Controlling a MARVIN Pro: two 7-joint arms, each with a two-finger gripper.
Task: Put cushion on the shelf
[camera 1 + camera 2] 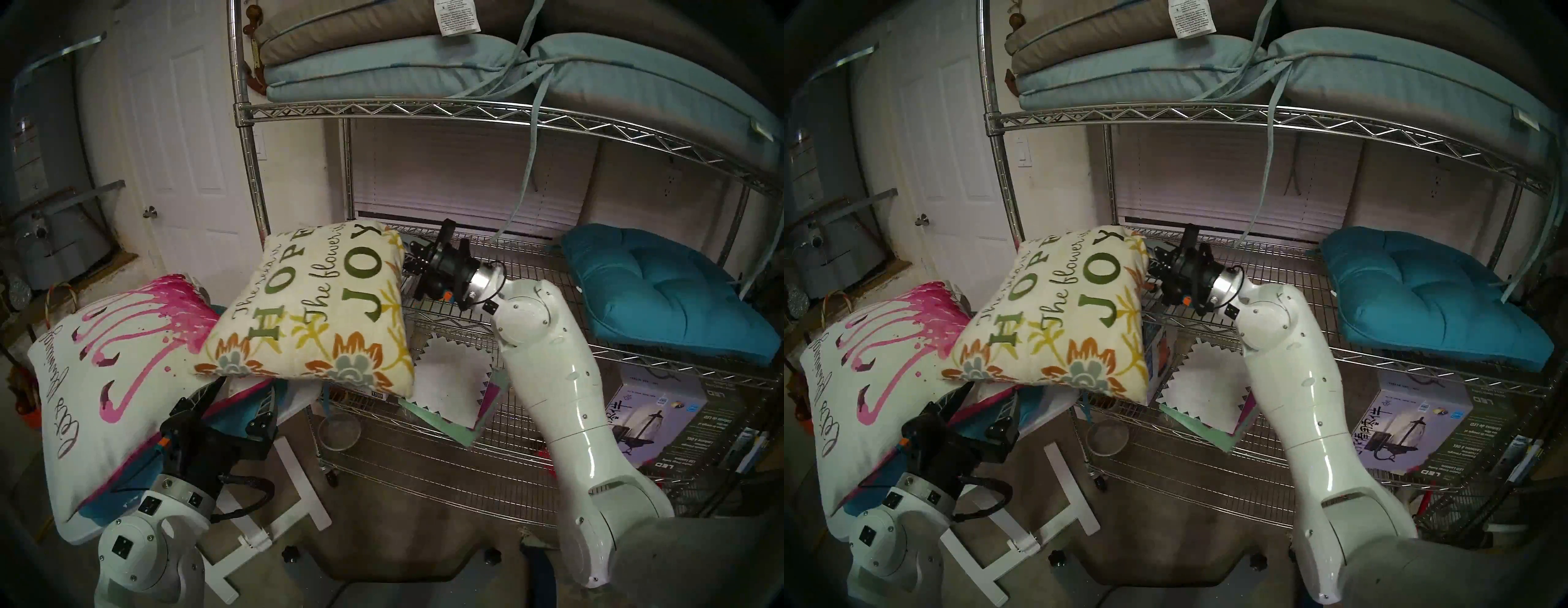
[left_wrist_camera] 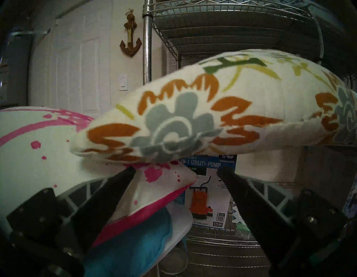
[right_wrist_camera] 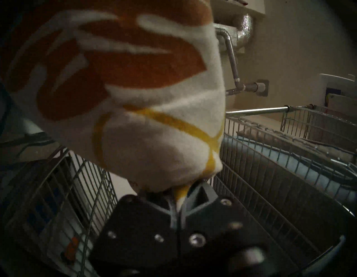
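Cushion (image 1: 314, 310), cream with orange flowers and the words HOPE and JOY: held off the surface, tilted, its right edge over the front left corner of the shelf (image 1: 466, 322), middle tier. Its lower left corner overlaps the pink-splashed white cushion (image 1: 114, 373) beside it.

Right end effector (image 3: 178, 201): clamped tight on the cushion's right edge; the wrist view shows fabric pinched between the closed fingers, wire grid beneath.

Left end effector (image 2: 174, 172): spread wide, gripping nothing, just below the cushion's near edge; one finger (image 2: 108, 195) lies against the pink-splashed cushion.

That pink-splashed cushion rests on a teal cushion on the small white desk (image 1: 254, 526), left of the shelf.

Same shelf tier, far right: a teal tufted seat pad (image 1: 670, 293), well apart from the held cushion. Tier above: stacked pale blue pads (image 1: 382, 68).
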